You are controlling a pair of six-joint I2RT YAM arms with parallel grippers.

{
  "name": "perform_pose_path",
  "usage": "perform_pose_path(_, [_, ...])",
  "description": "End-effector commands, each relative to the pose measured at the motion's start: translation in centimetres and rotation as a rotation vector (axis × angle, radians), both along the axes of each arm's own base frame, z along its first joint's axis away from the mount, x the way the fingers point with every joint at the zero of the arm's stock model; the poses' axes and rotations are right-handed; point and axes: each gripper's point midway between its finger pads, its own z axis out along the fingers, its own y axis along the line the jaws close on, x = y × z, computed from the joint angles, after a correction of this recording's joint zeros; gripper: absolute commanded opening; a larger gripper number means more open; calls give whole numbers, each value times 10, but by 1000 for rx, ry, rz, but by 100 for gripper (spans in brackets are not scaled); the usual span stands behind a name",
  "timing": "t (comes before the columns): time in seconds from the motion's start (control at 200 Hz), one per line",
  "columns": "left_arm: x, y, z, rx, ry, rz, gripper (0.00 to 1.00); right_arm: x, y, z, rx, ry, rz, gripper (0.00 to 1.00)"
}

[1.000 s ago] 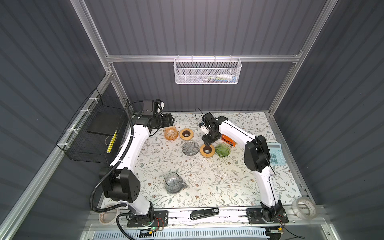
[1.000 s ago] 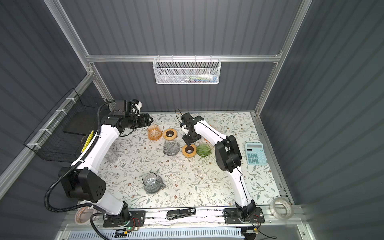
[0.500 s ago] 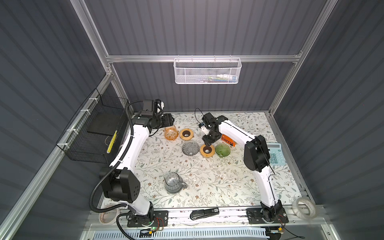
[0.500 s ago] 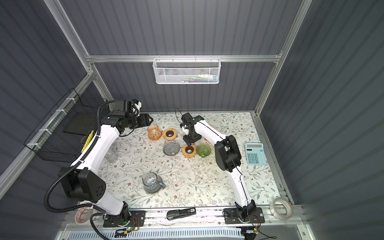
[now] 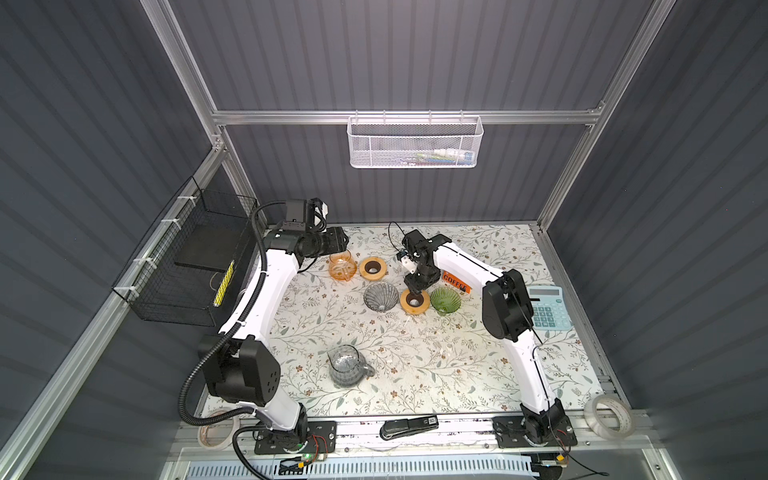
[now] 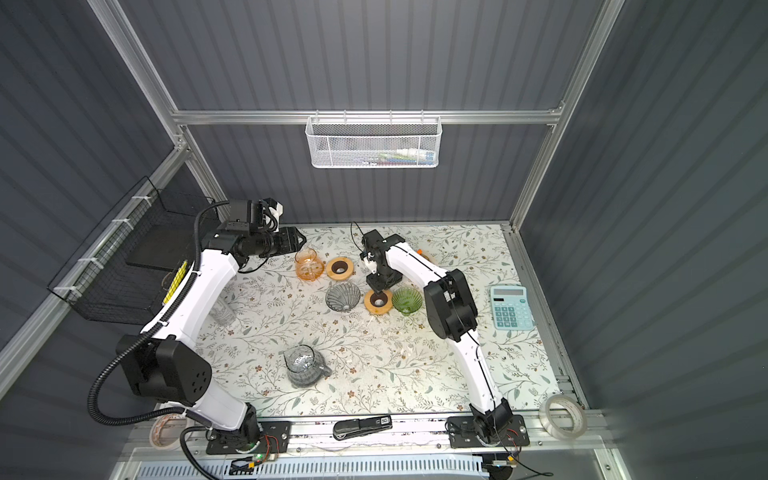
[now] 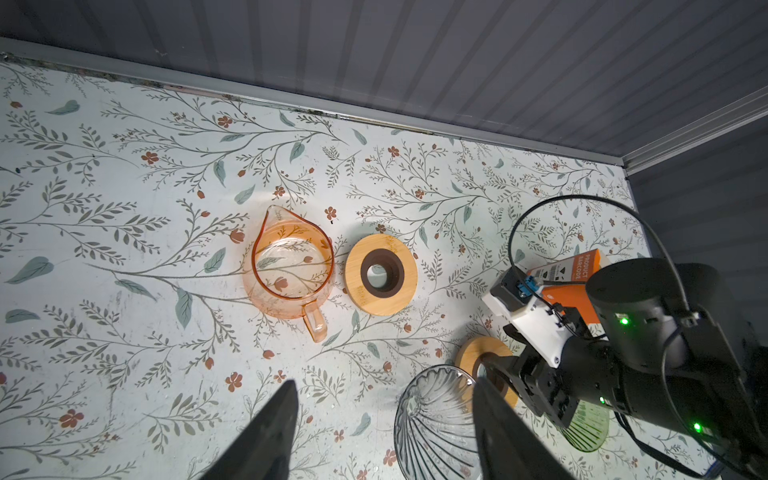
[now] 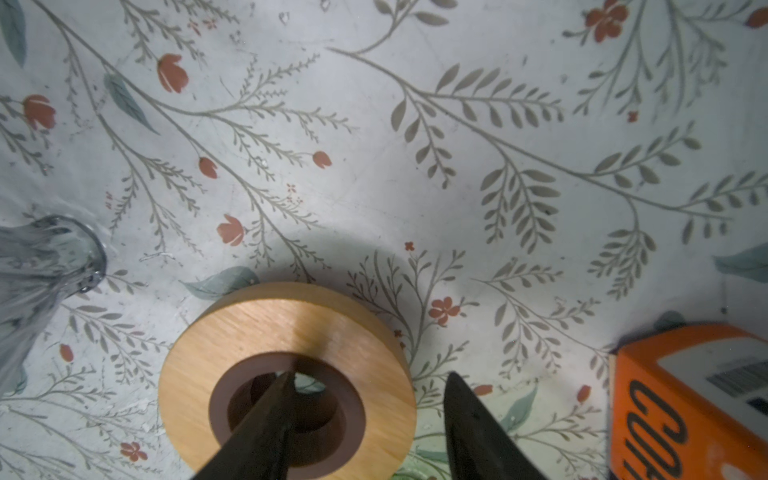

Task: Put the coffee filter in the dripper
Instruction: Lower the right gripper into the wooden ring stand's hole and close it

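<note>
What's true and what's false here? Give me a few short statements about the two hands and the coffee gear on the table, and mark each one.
1. The right hand straddles a wooden ring, with one finger over its hole and the other outside the rim. True.
2. The left hand grips the orange pitcher. False: it is open and empty, and the pitcher stands apart from it on the table.
3. The green dripper touches the gray dripper. False: that wooden ring lies between them.
4. A calculator lies near the table's right edge in both top views. True.
</note>
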Motion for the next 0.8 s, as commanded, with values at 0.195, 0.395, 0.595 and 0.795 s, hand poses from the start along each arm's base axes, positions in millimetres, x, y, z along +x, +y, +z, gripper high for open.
perform_pose_path(0.195, [-7, 4, 12, 10, -31, -11, 67, 1, -6, -4, -24, 11, -3, 57])
perform_pose_path(0.395, [-7, 5, 10, 20, -30, -9, 67, 0, -6, -6, -30, 16, 1, 56])
perform_pose_path(0.595, [-8, 6, 10, 18, -30, -8, 67, -1, -7, -8, -34, 26, 7, 57])
perform_pose_path(0.795, [-9, 6, 12, 18, -35, -9, 67, -3, -6, -9, -31, 38, 7, 56])
